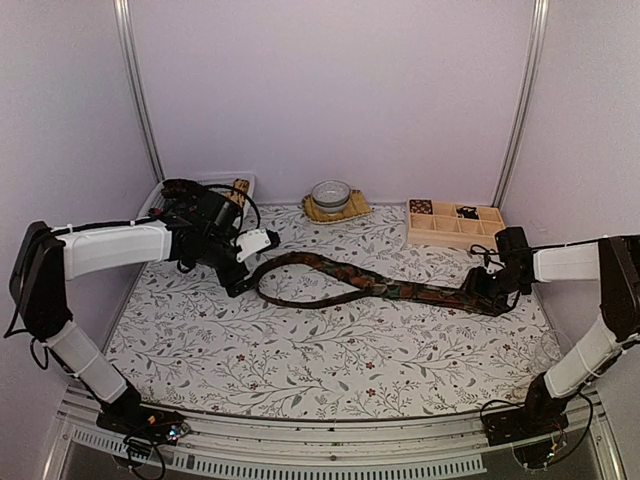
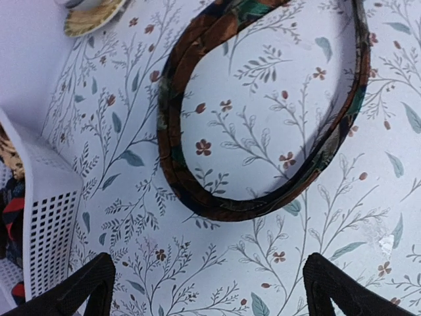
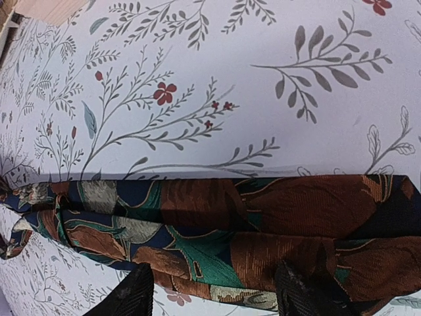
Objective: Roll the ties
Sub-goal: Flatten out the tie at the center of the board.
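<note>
One patterned necktie [image 1: 380, 287] lies doubled, its loop just ahead of my left gripper [image 2: 210, 284], whose jaws are wide and empty. My right gripper [image 3: 214, 291] is part-open over the stacked ends; I'd square them between the jaws, then pinch firmly.

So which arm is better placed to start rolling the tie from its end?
Probably the right. The right pincer sits low over the doubled end of the tie, its open fingers straddling the fabric. The left pincer hangs open, short of the looped end, touching nothing.
</note>
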Action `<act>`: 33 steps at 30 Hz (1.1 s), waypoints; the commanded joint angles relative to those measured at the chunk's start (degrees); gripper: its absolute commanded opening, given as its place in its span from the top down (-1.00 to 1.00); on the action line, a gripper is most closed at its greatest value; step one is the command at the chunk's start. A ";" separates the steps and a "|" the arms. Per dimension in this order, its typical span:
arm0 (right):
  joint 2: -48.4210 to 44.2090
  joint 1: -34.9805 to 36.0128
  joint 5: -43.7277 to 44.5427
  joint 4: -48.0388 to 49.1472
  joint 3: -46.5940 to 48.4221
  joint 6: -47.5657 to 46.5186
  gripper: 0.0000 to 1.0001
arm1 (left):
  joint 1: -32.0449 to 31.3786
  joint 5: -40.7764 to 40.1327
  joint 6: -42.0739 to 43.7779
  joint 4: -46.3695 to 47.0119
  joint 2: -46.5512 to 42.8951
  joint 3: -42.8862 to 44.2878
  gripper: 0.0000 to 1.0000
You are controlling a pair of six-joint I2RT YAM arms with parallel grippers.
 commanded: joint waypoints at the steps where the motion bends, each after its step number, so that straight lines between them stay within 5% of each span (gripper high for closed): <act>1: -5.04 -0.16 -2.71 -3.65 1.11 0.84 -0.27 | -3.08 6.05 9.98 -1.00 2.31 0.71 -1.00; 9: -8.53 1.76 -4.97 -4.29 4.89 -1.70 -0.28 | -3.39 5.23 23.20 8.63 6.06 -3.38 -0.96; 17: -9.35 5.61 -6.08 -4.27 4.34 -2.37 -0.27 | -2.96 3.47 24.44 11.26 16.14 0.52 -0.52; 21: -7.84 8.68 -5.60 -4.67 3.50 -3.16 -0.27 | -2.64 3.49 24.52 10.08 17.09 2.09 -0.19; 24: -6.26 10.32 -5.86 -3.92 3.33 -3.18 -0.27 | -2.62 2.68 24.44 8.30 17.40 3.38 0.54; 27: -4.62 12.18 -5.32 -3.78 4.12 -3.18 -0.27 | -2.74 1.44 22.66 4.65 17.40 5.25 0.95; 33: -0.27 17.27 -3.67 -3.69 7.29 -4.08 -0.26 | -5.71 -3.01 12.89 -9.32 18.07 13.92 1.00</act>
